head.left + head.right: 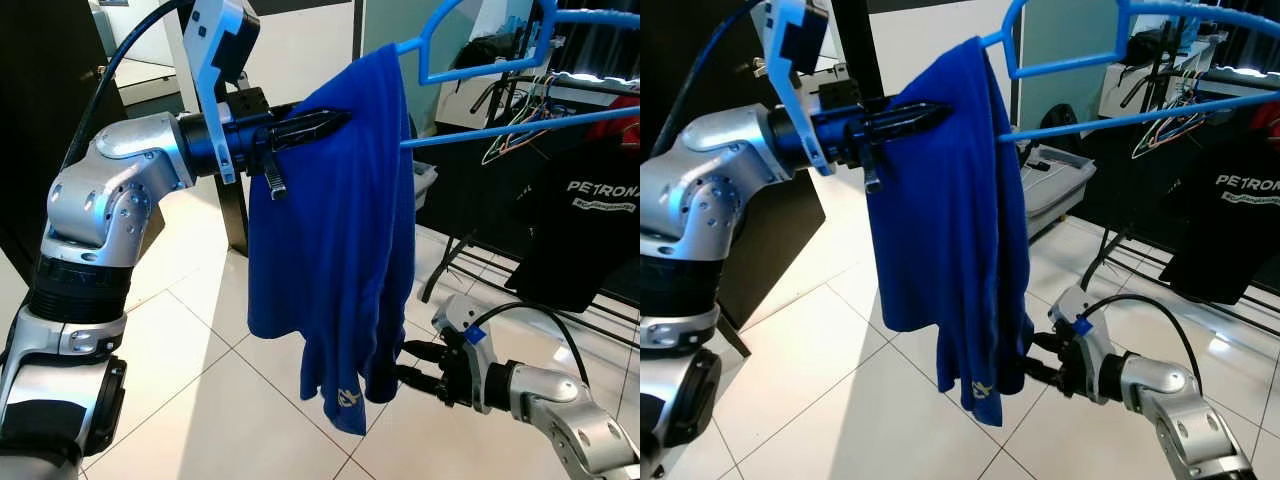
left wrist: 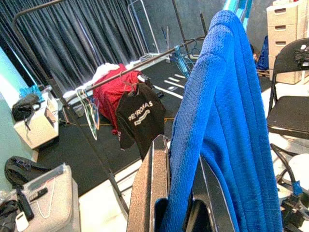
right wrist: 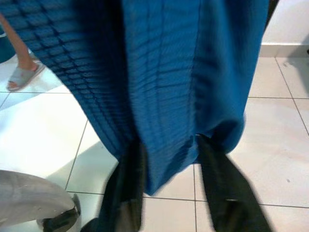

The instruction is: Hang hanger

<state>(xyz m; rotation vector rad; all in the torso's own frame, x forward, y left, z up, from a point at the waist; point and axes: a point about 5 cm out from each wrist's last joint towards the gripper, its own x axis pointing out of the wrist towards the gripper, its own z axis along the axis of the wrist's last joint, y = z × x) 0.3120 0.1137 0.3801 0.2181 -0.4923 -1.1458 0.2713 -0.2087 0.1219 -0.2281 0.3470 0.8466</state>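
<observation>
You are carrying the blue hanger (image 1: 470,60), draped with a blue shirt (image 1: 340,230), raised before the clothes rail (image 2: 120,72). The left pincer (image 1: 310,125) is clamping its shoulder; the right pincer (image 1: 415,365) is straddling the hem, half open. Next, hook it onto the rail.

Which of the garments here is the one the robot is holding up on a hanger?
The plain blue shirt, draped over the blue hanger and clamped by the left pincer. The black printed T-shirt and red garment hang on the rack behind.
</observation>
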